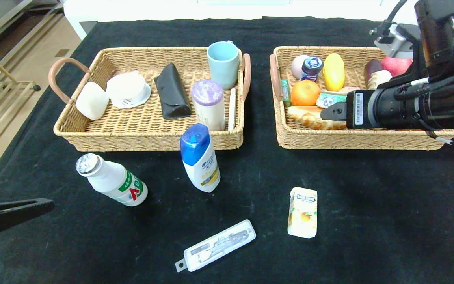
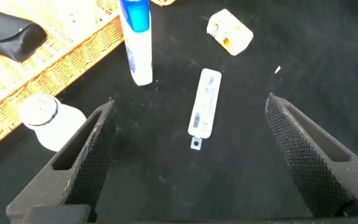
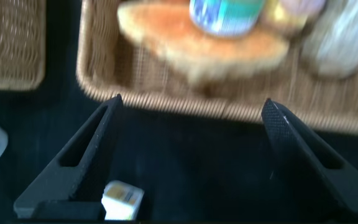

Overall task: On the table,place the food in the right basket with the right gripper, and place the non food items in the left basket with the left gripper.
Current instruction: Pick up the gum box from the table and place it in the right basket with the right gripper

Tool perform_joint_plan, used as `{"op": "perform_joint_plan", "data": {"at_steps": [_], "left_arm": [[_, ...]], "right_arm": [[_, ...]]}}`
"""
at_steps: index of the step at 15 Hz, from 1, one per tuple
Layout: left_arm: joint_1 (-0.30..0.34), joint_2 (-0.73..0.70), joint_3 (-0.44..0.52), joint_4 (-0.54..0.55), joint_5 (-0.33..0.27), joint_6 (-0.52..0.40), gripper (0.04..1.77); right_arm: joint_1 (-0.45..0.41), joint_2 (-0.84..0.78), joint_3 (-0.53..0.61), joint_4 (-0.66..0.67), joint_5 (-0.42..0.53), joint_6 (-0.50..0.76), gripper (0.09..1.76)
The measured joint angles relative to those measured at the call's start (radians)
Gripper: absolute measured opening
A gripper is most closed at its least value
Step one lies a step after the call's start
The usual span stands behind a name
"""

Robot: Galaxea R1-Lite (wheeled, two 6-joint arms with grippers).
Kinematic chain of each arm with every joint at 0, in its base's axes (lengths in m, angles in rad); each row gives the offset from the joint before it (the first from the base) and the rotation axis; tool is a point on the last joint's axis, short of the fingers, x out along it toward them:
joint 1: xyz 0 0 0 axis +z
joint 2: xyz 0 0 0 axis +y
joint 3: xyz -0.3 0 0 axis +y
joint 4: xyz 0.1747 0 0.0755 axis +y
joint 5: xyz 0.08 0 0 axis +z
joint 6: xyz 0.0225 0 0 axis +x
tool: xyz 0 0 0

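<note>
**Four things on the cloth, two baskets partly filled**

Four things lie on the black table [image 1: 369, 205] outside the baskets. A white milk bottle [image 1: 112, 179] with a foil cap stands at about 8 o'clock from the middle of the table. A shampoo bottle [image 1: 200, 157] with a blue cap stands just in front of the left basket [image 1: 148, 136]. A flat clear case [image 1: 216, 250] lies at 6 o'clock, near the front edge. A small juice box [image 1: 302, 212] lies at about 5 o'clock, well apart from the case.

The left basket holds a white bar, a round white tub, a black pouch [image 1: 172, 96], a jar with a purple lid [image 1: 208, 103] and a blue cup [image 1: 223, 63].

The right basket [image 1: 353, 139] holds an orange [image 1: 305, 92], a yellow fruit [image 1: 333, 71], a small jar with a dark lid, a long bread roll [image 1: 309, 117], a red apple and other food.

The right gripper [image 1: 331, 113] hangs over the front part of the right basket, above the bread roll. Its wrist view shows the jaws spread wide with nothing between them.

The left gripper [image 2: 191, 162] sits low at 8 o'clock, near the table's left edge. Its jaws are wide apart too and hold nothing. Its wrist view shows the clear case [image 2: 204, 102] on the cloth beyond the jaws.
</note>
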Motion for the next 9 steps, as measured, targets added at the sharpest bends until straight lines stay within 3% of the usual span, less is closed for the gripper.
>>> {"op": "perform_joint_plan", "data": {"at_steps": [3,9], "left_arm": [[0.000,-0.004,0.002,0.001,0.000,0.003,1.72],[0.000,-0.013,-0.001,0.000,0.000,0.006,1.72]], "right_arm": [[0.123,-0.021,0.045,0.142,-0.079,0.158,1.66],[0.263,0.045,0.044,0.252,-0.074,0.373,1.68]]}}
